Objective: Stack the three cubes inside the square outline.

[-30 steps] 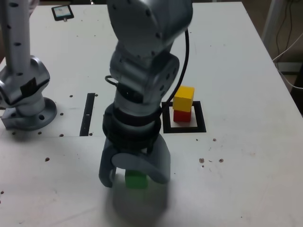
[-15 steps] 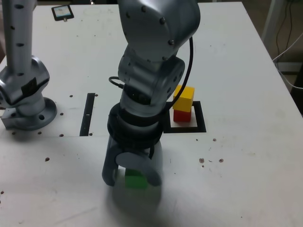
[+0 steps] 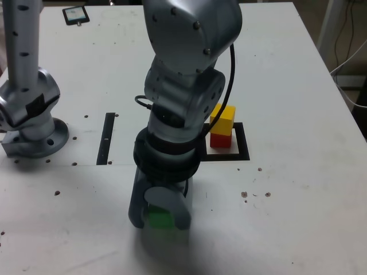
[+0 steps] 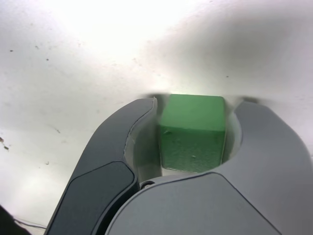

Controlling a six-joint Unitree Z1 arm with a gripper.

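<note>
White table (image 3: 298,86), flat, lightly speckled with small dark specks. Grey robot arm reaching down over its near part in the exterior view, a black cable (image 3: 229,74) looping beside its upper joint, its gripper (image 3: 159,220) pointing at the tabletop. Green cube (image 3: 159,219), resting on the table, sits between the two grey fingers (image 4: 105,161); in the wrist view the jaws stand drawn in against both sides of the cube (image 4: 193,132), one curved finger flush along one face, the other hugging the opposite face, so the gripper is clamped on the green cube. The cube's underside appears to be on the table surface, though the fingers hide most of it in the exterior view. Square outline (image 3: 243,148), a thick black frame with a white centre, lies flat on the table toward the exterior view's right of the arm, well apart from the green cube. Inside it, red cube (image 3: 220,140) sits on the white centre, with yellow cube (image 3: 223,119) stacked directly on top, edges roughly aligned; the arm's body covers part of the frame's side nearest it. Thin black strip (image 3: 106,137), straight, lies on the table to the exterior view's left of the arm. Arm base (image 3: 31,123), grey and round, stands at the exterior view's left edge. Small dark card-like item (image 3: 75,14) lies at the far end of the table.
</note>
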